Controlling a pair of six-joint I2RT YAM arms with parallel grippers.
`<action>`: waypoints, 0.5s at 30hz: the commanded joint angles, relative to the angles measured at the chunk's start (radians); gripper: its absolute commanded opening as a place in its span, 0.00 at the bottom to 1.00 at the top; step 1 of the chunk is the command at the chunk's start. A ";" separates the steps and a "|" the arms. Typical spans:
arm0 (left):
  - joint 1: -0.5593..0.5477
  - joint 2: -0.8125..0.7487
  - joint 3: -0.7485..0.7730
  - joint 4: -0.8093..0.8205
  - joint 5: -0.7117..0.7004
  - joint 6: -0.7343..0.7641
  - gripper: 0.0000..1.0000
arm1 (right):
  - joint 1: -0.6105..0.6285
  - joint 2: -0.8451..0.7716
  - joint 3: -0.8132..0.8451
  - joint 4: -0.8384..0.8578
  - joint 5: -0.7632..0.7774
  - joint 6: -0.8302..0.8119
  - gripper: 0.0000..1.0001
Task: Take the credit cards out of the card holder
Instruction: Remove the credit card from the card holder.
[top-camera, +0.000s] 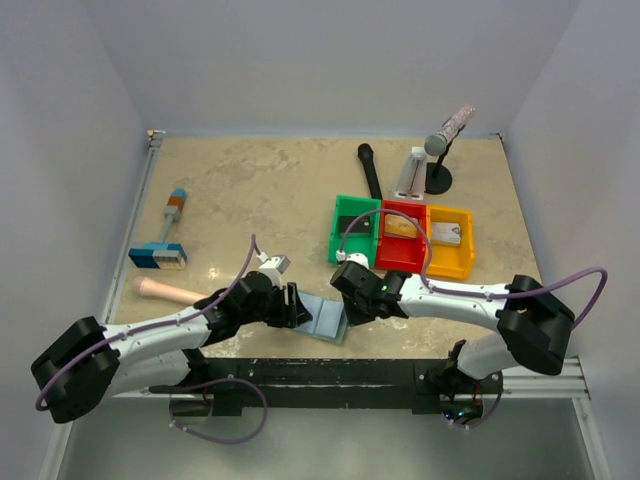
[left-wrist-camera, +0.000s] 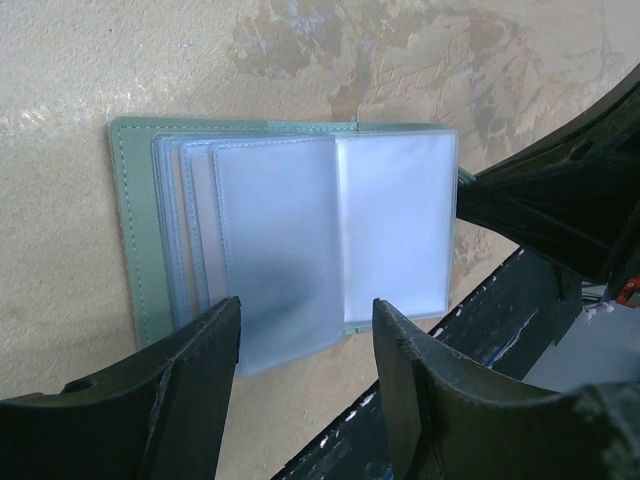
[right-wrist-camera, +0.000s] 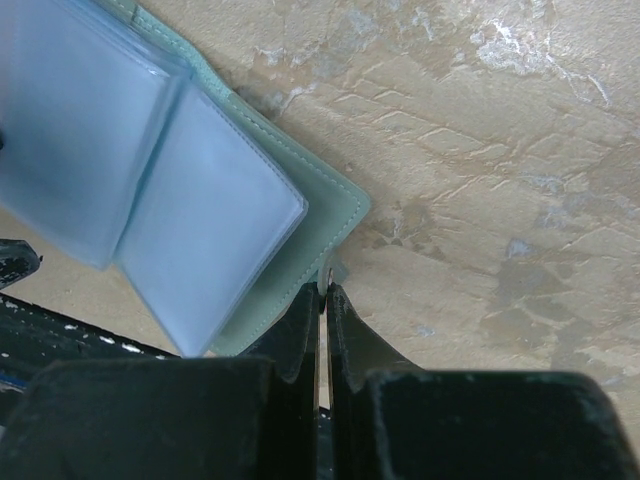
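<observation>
The holder (top-camera: 326, 320) is laid open on the table (top-camera: 270, 200), close to its near edge and between the two grippers. The left gripper (left-wrist-camera: 305, 335) is poised over the holder's near side with its jaws apart and clamped on nothing, and the clear sleeves (left-wrist-camera: 330, 230) are seen between them. The right gripper (right-wrist-camera: 325, 292) is set with its jaws together and its tips at the rim of the green cover; whether the rim is pinned or only touched cannot be told. The sleeves in view look empty. A tan card (top-camera: 400, 228) is seen in the red bin (top-camera: 385, 260) and a pale card (top-camera: 447, 235) in the yellow bin (top-camera: 466, 250); what lies in the green bin (top-camera: 340, 240) cannot be made out. The emptying is therefore judged to be nearly or wholly done, and the step in hand to be a search of the sleeves for a last card. For the next move, the cover would need to be held down by the right tips while a sleeve leaf is turned by the left jaws. Thin, slippery plastic calls for a shallow, careful pinch.
</observation>
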 joint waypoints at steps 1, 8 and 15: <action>-0.002 -0.020 -0.020 0.024 -0.007 -0.003 0.60 | -0.007 0.006 0.014 0.019 -0.004 -0.003 0.00; -0.003 0.084 0.006 0.140 0.123 0.008 0.59 | -0.018 0.013 0.011 0.033 -0.022 -0.004 0.00; -0.012 0.116 0.014 0.254 0.207 0.005 0.59 | -0.025 0.006 -0.006 0.047 -0.031 -0.006 0.00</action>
